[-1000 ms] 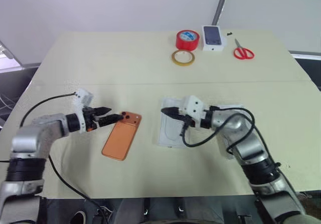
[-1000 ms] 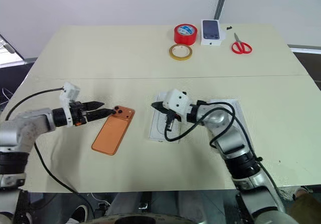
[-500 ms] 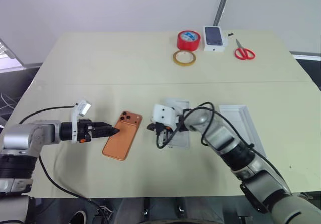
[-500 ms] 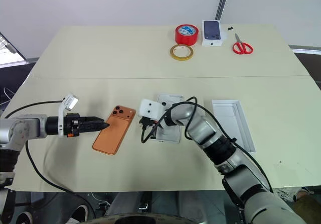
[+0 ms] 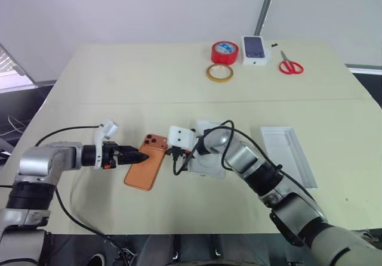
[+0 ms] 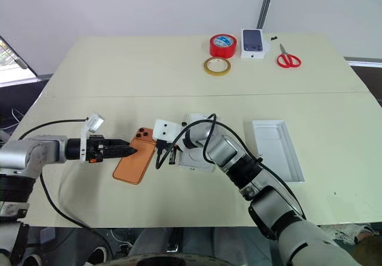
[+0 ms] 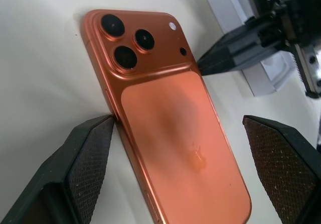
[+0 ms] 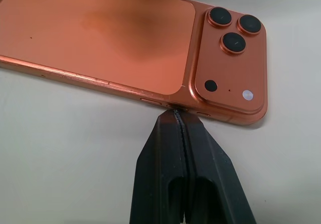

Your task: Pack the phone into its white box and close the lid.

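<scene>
The orange phone (image 5: 147, 169) lies back up on the table, its lens cluster (image 7: 128, 45) at the far end. My left gripper (image 5: 141, 157) is open at the phone's left long edge; in the left wrist view one finger pad (image 7: 88, 169) rests against that edge and the other (image 7: 283, 169) stands wide of the opposite side. My right gripper (image 8: 174, 115) is shut, empty, its tip touching the phone's right edge beside the lenses. The white box (image 5: 209, 168) lies under my right forearm, partly hidden. Open side up, the lid (image 5: 290, 156) lies further right.
At the table's far edge are a red tape roll (image 5: 224, 52), a tan tape ring (image 5: 219, 72), a small white box with a phone picture (image 5: 253, 49) and red scissors (image 5: 290, 67). Cables hang from both wrists.
My right gripper has swung left and down from over the white box to the phone's right edge, uncovering the lid. My left gripper slid from the lens corner down the left edge.
</scene>
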